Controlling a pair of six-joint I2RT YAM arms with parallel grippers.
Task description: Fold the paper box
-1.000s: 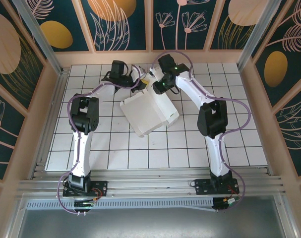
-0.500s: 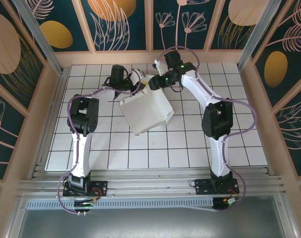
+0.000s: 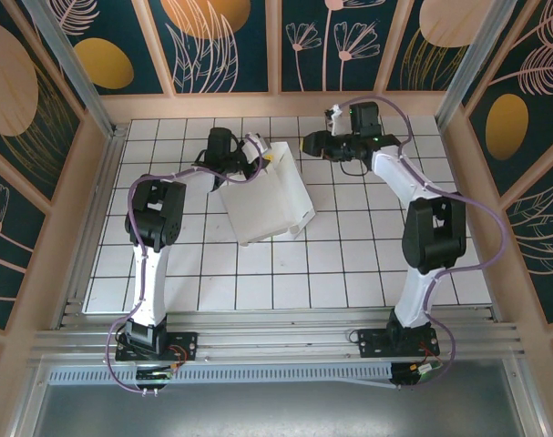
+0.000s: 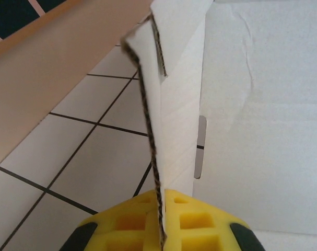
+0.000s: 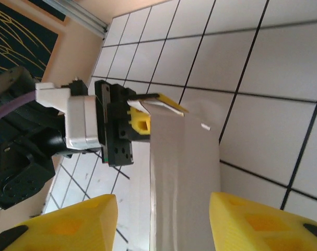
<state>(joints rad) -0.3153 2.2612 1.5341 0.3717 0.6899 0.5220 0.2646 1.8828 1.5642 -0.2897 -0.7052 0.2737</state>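
The white paper box [image 3: 269, 198] lies partly folded at the table's back middle, one panel raised. My left gripper [image 3: 263, 155] is at its far left corner, shut on a thin upright flap. In the left wrist view the flap's corrugated edge [image 4: 154, 130] runs down between the yellow pads [image 4: 200, 225], and the gripper [image 4: 163, 222] pinches it. My right gripper [image 3: 306, 144] hangs just right of the box's far corner, open and apart from it. Its yellow fingertips [image 5: 69, 225] frame a box panel [image 5: 184, 172] lying beyond them, with nothing held. The left gripper [image 5: 140, 120] also appears there.
The white gridded table [image 3: 349, 264] is ringed by a low wooden wall [image 3: 276, 105] at the back and sides. A metal rail [image 3: 276, 341] with both arm bases runs along the near edge.
The right gripper has opened, let go of the box and drawn back to the right. The left gripper has shut on the flap. The box has shifted slightly left and its raised panel still stands up.
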